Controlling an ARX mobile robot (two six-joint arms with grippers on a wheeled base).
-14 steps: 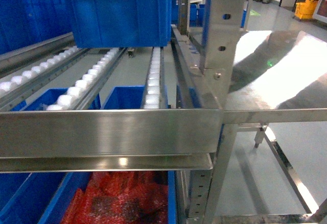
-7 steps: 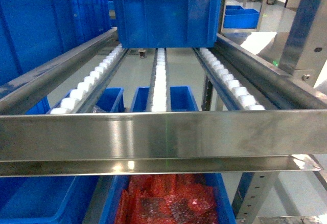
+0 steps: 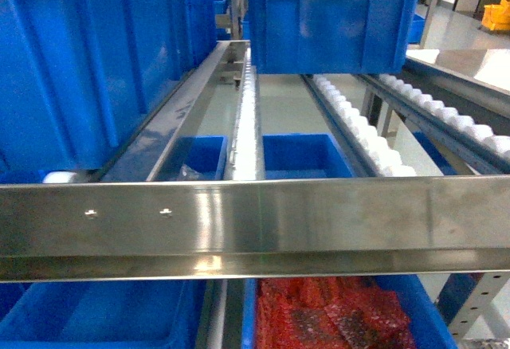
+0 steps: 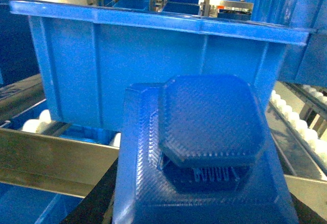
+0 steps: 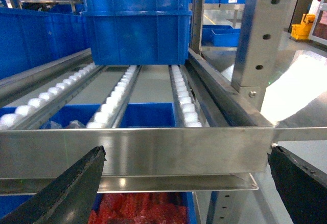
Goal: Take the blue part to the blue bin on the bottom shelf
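Blue part is filling the lower centre of the left wrist view, chunky octagonal cap on a wider base, sitting right at the left gripper; fingers themselves are mostly hidden behind it, only dark slivers showing at bottom left and bottom right, so the part is judged held by the left arm, but whether the fingers are clenched on it I cannot tell. No clear long axis, part reads about as wide as tall. Behind it a big blue bin is resting on the roller shelf level; steel front rail is crossing below left.

Right gripper is hanging released, the two dark fingers spread wide apart with nothing between them, facing the rail of the rack.

Head view is showing neither arm. Below the rail, blue bins on the bottom shelf: one bare-looking bin at left, one with red bagged stuff.

Key relation: target bins are lying down and forward of the part, under the rail, so the left arm, the nearer one, will likely need lowering before reaching in.
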